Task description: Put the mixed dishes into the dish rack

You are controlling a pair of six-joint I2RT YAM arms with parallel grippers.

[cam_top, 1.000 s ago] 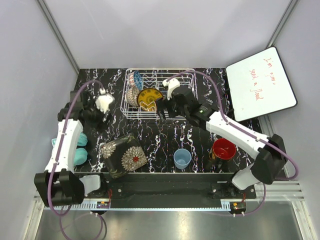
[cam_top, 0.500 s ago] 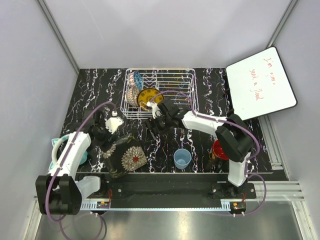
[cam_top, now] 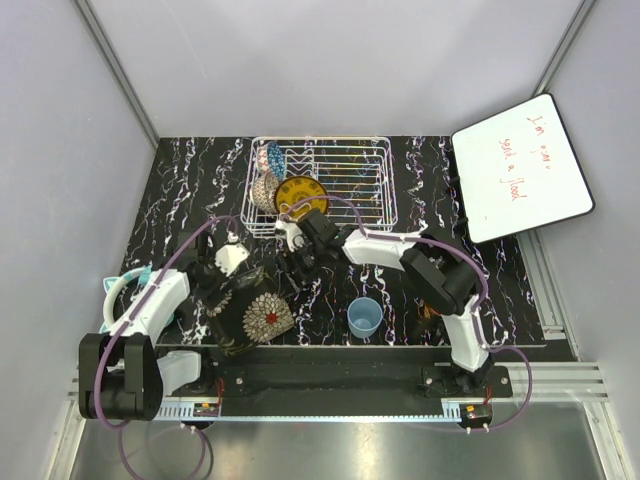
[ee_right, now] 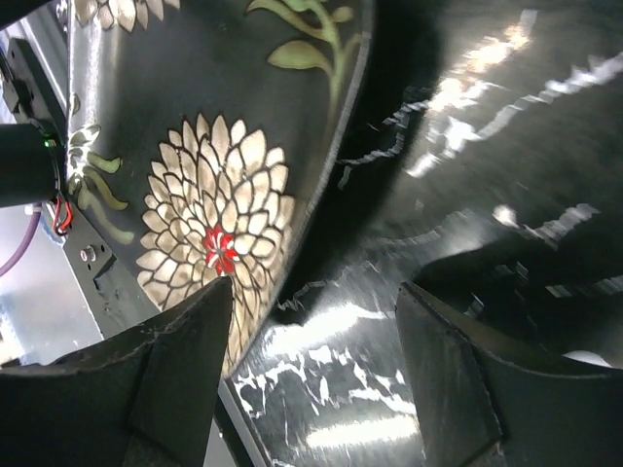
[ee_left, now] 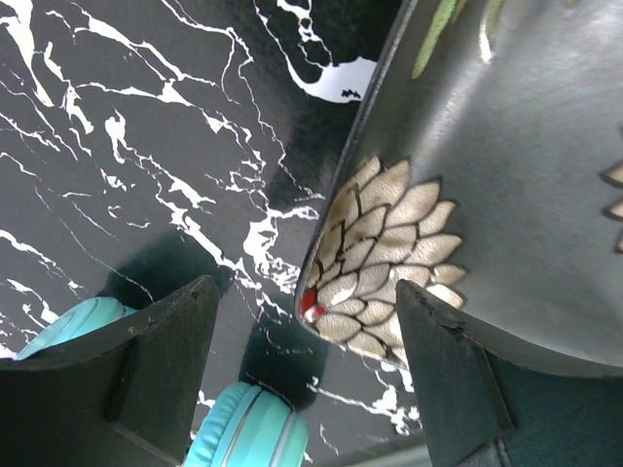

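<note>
Plate (ee_left: 506, 146) edge between left end effector (ee_left: 307, 292) tips, right end effector (ee_right: 316, 290) alongside

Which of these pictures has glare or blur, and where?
Right wrist view: bright glare streaks smear the glossy black marbled tabletop, soft-focused there; the dark square floral plate looks sharper. Left wrist view: hardly any glare, plate crisp. Top view: evenly lit, sharp.

A teal headset (ee_left: 255, 433) crowds the floral plate's (cam_top: 262, 318) left; bare tabletop (cam_top: 322, 318) lies between plate and blue cup (cam_top: 364, 317)
</note>
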